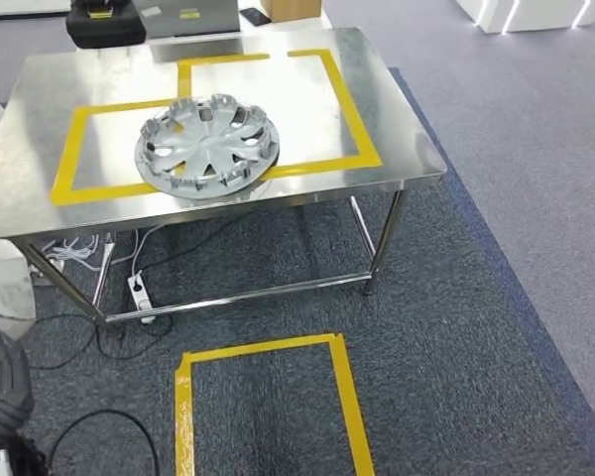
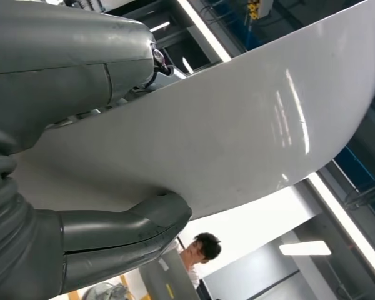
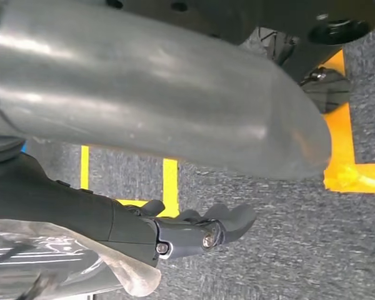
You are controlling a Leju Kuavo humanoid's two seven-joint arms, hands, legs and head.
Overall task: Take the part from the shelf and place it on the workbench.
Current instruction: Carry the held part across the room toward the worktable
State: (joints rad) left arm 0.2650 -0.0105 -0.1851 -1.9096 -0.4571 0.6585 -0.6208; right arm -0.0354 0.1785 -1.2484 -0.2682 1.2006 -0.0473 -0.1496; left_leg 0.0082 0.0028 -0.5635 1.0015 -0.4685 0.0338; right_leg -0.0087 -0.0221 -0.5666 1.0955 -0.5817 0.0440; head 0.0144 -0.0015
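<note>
Steel workbench (image 1: 400, 149) sits ahead in the head view, marked with yellow tape rectangles (image 1: 73, 149); a silver hubcap (image 1: 207, 146) already lies on it, straddling the tape edge between the two rectangles. A black bag (image 1: 104, 22) and a grey case (image 1: 189, 15) sit at the far edge. Under the bench: white power strip (image 1: 138, 292) and loose cables on the dark carpet. Another yellow tape outline (image 1: 339, 397) is on the floor in front of the bench, nothing standing between it and the bench. Left wrist view: left hand (image 2: 82, 162) holds a large white curved panel, the part (image 2: 223, 131), thick thumb (image 2: 143, 225) pressed on one face and the grey hand body against the other, so the sheet sits clamped between them; the far fingers are hidden behind the sheet. A person (image 2: 202, 250) is visible past the part's edge, under ceiling lights. Right wrist view: right hand (image 3: 176, 228) is over carpet and floor tape, dark fingers (image 3: 232, 219) extended and lying close together; a thin translucent edge, likely the same part (image 3: 129, 275), runs just beside the palm, but can't tell whether those fingers actually grip it.
</note>
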